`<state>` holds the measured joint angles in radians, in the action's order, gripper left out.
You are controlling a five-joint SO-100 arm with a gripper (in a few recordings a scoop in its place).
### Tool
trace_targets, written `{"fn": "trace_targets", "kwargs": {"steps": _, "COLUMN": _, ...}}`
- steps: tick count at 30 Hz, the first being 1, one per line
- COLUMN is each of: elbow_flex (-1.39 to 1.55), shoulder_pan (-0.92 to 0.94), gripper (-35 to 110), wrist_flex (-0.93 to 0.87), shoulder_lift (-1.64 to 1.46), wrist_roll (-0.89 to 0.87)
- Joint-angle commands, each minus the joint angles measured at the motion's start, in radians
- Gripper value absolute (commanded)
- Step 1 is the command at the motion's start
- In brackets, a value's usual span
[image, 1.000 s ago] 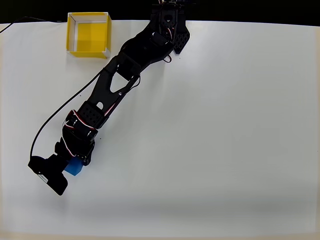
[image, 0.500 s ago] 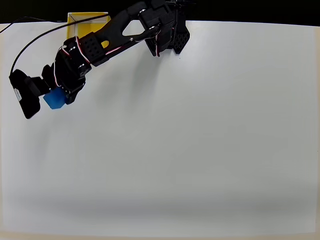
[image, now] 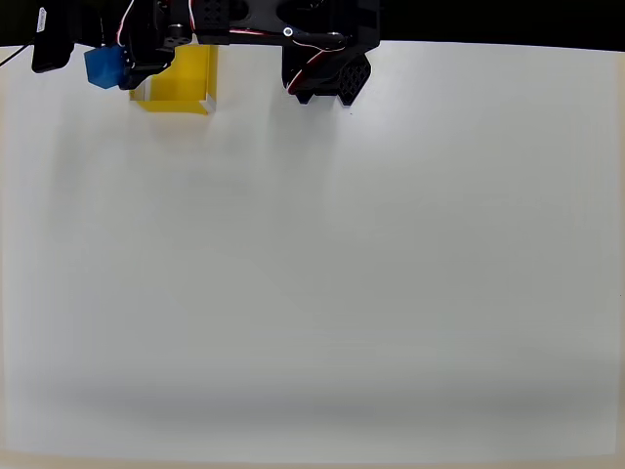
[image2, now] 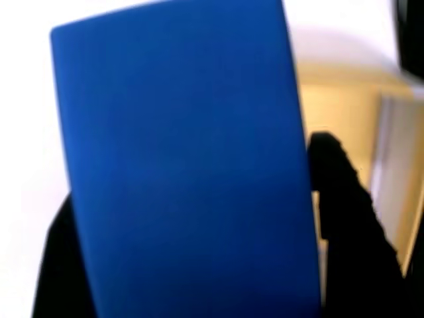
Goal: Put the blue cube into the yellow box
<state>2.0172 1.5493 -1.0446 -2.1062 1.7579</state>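
The white table point(image: 391, 274) spread wide and bare below me in the overhead view, running from the dark strip at the top edge down to the bottom. My black arm point(image: 244, 15) lay stretched along that top edge, reaching from its base point(image: 327, 73) toward the upper left corner. The yellow box point(image: 186, 83) sat at the table's far edge, left of my base, with its near wall and white rim corners showing while my arm covered its upper part. In the wrist view the yellow box point(image2: 351, 126) appeared blurred to the right, a pale rim running down its side.

My gripper point(image: 117, 63) hung just at the left of the box, over its left wall as the overhead view showed it. My fingers point(image2: 344, 218) were closed on the blue cube point(image: 103, 66), which was held off the table, tilted, and lay beside the box's left edge rather than over its floor. In the wrist view the blue cube point(image2: 185, 165) took up most of the picture, with my dark fingers pressed on both sides of it.
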Motion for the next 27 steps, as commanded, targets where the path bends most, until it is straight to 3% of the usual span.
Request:
{"fn": "trace_targets", "kwargs": {"steps": 1, "elbow_flex": 0.015, "shoulder_pan": 0.064, "gripper": 15, "wrist_flex": -0.017, "shoulder_lift": -0.127, "wrist_roll": 0.000}}
{"fn": "trace_targets", "kwargs": {"steps": 27, "elbow_flex": 0.437, "shoulder_pan": 0.077, "gripper": 17, "wrist_flex": 0.222, "shoulder_lift": -0.244, "wrist_roll": -0.021}}
